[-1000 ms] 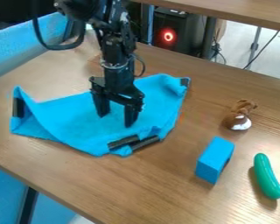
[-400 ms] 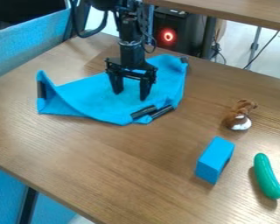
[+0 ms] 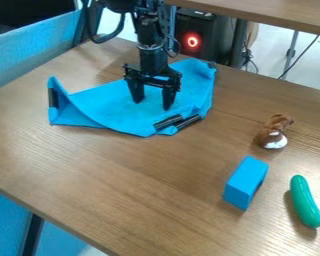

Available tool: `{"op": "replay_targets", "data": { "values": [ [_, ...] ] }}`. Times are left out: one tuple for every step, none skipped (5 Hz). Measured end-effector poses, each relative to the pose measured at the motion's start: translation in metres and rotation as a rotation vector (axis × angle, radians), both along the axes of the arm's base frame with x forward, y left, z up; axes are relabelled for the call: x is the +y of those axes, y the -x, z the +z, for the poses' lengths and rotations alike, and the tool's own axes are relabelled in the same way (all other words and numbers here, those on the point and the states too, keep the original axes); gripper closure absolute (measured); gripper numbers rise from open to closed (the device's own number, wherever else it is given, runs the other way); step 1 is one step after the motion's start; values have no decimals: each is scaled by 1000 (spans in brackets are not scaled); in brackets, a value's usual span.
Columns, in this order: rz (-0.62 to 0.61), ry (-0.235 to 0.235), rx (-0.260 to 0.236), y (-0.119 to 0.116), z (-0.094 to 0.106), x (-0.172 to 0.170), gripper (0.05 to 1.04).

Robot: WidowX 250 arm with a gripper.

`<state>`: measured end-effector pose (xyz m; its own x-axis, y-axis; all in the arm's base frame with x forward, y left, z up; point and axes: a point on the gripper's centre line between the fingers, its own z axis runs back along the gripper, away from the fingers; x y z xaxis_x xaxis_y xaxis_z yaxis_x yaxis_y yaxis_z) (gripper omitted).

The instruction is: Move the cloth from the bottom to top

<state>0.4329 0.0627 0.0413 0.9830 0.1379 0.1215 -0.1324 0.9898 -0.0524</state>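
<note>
Partly, the pincer [image 3: 152, 105], its fingers spread apart, hides the blue cloth [image 3: 106, 106] behind it.

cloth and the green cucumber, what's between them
The blue block lies between the cloth and the green cucumber, as the camera view shows.

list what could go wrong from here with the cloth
The open gripper seems to press on the cloth rather than pinch it, so it might slide over the fabric and leave it behind.

The cloth's far right corner lies near the back edge of the table; pushed much further, it could hang over.

The left corner stands up, so it may flop or fold over as the cloth moves.
</note>
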Motion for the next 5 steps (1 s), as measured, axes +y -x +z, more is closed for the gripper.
{"op": "replay_targets", "data": {
  "values": [
    [-47, 20, 37, 25, -1, -7, 84],
    [-90, 30, 67, 53, -2, -12, 84],
    [-127, 45, 90, 76, -3, -19, 85],
    [-163, 37, 92, 101, -3, -21, 85],
    [-205, 21, 95, 123, -5, -23, 85]
  ]
}}
